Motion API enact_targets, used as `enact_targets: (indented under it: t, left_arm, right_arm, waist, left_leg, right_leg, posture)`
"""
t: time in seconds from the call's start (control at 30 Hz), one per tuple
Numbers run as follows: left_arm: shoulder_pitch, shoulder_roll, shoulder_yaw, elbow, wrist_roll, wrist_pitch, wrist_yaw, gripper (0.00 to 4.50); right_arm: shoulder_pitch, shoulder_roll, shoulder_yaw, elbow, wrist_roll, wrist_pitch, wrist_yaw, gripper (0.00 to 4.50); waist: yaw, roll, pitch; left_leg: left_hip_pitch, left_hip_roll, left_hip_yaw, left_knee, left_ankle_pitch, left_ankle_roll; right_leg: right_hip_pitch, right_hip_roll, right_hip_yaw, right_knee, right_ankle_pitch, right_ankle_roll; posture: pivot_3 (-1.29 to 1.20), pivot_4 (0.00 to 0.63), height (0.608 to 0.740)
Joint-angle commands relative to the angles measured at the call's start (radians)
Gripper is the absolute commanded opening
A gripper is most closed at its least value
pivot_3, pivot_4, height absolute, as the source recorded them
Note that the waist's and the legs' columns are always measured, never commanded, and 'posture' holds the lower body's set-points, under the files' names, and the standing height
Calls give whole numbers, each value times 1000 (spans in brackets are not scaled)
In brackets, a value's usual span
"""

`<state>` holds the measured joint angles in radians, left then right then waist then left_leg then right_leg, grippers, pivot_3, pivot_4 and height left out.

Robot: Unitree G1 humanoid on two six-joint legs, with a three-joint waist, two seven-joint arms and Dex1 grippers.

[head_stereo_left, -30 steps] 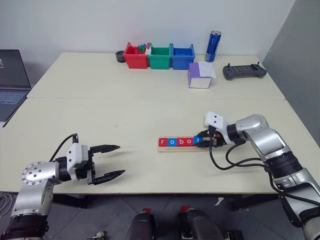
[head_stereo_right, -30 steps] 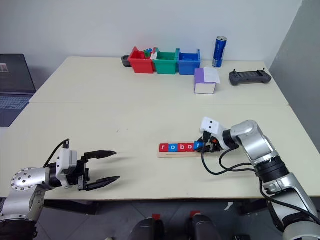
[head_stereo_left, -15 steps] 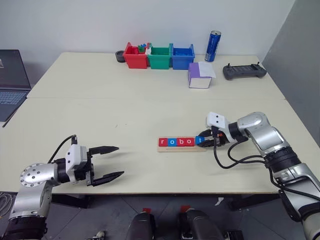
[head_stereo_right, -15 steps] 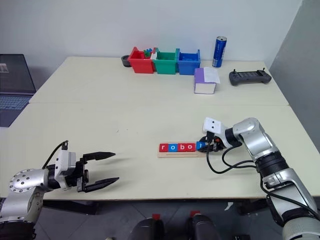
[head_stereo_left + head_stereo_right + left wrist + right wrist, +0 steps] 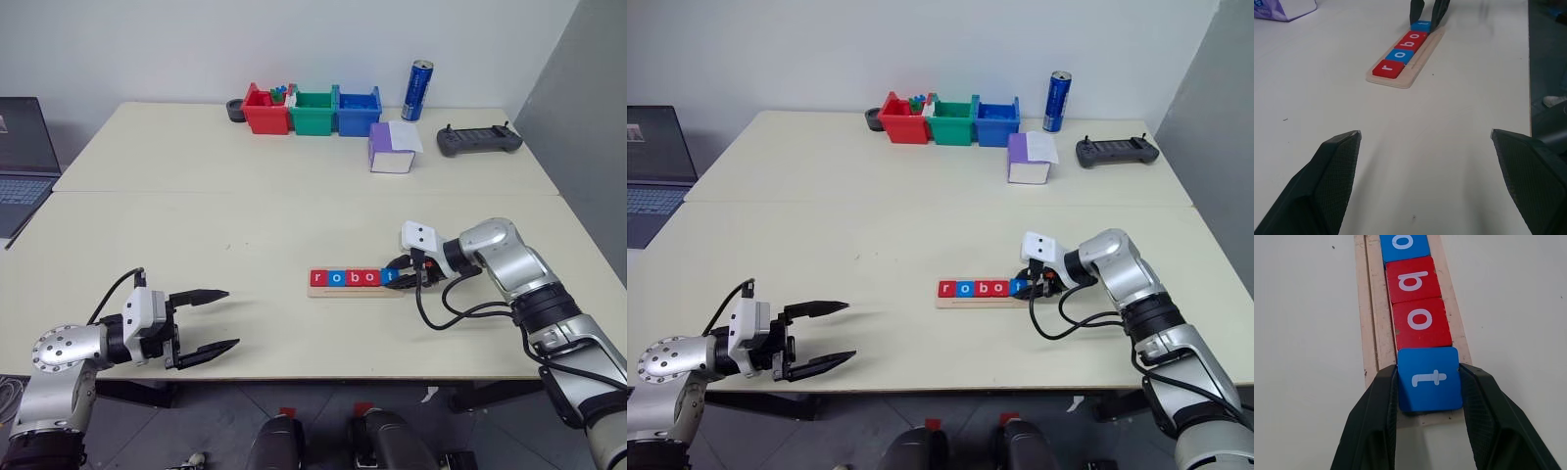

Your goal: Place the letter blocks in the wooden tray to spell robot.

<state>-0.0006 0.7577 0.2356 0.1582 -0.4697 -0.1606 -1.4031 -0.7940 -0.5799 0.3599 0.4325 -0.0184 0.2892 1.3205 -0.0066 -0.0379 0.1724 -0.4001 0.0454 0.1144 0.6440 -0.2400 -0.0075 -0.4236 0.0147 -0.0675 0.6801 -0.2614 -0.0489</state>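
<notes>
Gripping last tile by opposite edges, right gripper sets blue "t" block at right end of wooden tray, so word reads in order.
Left wrist view: red "r" block at near end, row complete; left gripper fingers spread wide, idle, well apart from tray.
Right wrist view: fingers pinch "t" sides, tile touching red "o"; judged seated or nearly so, release remaining.
</notes>
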Motion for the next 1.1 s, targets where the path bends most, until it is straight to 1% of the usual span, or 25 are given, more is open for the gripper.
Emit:
enact_targets:
  t: [0.03,0.33,0.4,0.47,0.53,0.57,0.6,0.63,0.73,0.87,1.0,1.1]
  left_arm:
    - [6,16,31,-31,-18,-3,10,4500]
    - [19,18,37,-43,-20,1,18,4500]
    - [20,19,37,-45,-21,3,20,4500]
    - [21,20,37,-46,-21,4,20,4500]
    - [23,20,37,-48,-22,5,18,4500]
    - [21,21,36,-46,-22,5,17,4500]
    - [20,21,36,-45,-22,5,16,4500]
    - [16,22,35,-41,-21,6,15,4500]
    - [9,25,36,-36,-21,6,13,4500]
    - [14,24,39,-37,-23,4,11,4500]
    - [21,21,44,-42,-24,4,14,4500]
    - [20,20,44,-41,-24,5,14,4500]
  right_arm:
    - [-34,1,-5,-11,0,-16,19,1463]
    - [-36,0,2,-3,-10,-41,32,1463]
    - [-39,1,2,2,-13,-42,32,2206]
    - [-40,-2,1,1,-13,-42,37,2802]
    - [-43,-12,-9,-12,-5,-42,42,3524]
    - [-46,-23,-28,-38,11,-28,46,3824]
    - [-49,-31,-41,-56,23,-17,49,4225]
    - [-43,-52,-67,-106,50,15,59,4468]
    - [-12,-99,-141,-233,126,118,60,4468]
    - [105,-151,-243,-386,210,271,1,4468]
    - [230,-173,-432,-481,340,447,-95,4468]
    - [324,-205,-476,-545,364,465,-131,4468]
  waist:
    - [0,0,0]
    - [0,0,0]
    - [0,0,0]
    - [0,0,0]
    - [0,0,0]
    - [0,0,0]
    - [0,0,0]
    - [1,1,0]
    - [2,1,1]
    - [4,0,0]
    - [5,1,0]
    - [4,1,1]
  left_leg:
    - [0,0,0,0,0,0]
    - [0,0,0,0,0,0]
    - [0,0,0,0,0,0]
    - [0,0,0,0,0,0]
    - [0,0,0,0,0,0]
    - [0,0,0,0,0,0]
    - [0,0,0,0,0,0]
    - [0,0,0,0,0,0]
    - [0,0,0,0,0,0]
    - [0,0,-1,-1,0,0]
    - [0,0,-1,-1,0,0]
    - [0,0,0,-1,0,0]
  right_leg:
    - [0,0,0,0,0,0]
    - [0,0,0,0,0,0]
    - [0,0,0,0,0,0]
    - [0,0,0,0,0,0]
    - [0,0,0,0,0,0]
    - [0,0,0,0,0,0]
    - [0,0,0,0,0,0]
    - [0,0,0,0,0,0]
    - [0,0,0,0,0,0]
    - [0,0,-1,-1,0,0]
    - [0,0,0,-1,0,0]
    - [0,0,0,-1,0,0]
  posture:
    - [0,150,740]
    - [0,150,740]
    - [0,150,740]
    - [0,150,740]
    - [0,150,740]
    - [0,150,740]
    - [0,150,740]
    - [0,150,740]
    - [0,150,740]
    - [0,150,740]
    - [0,150,740]
    - [0,150,740]
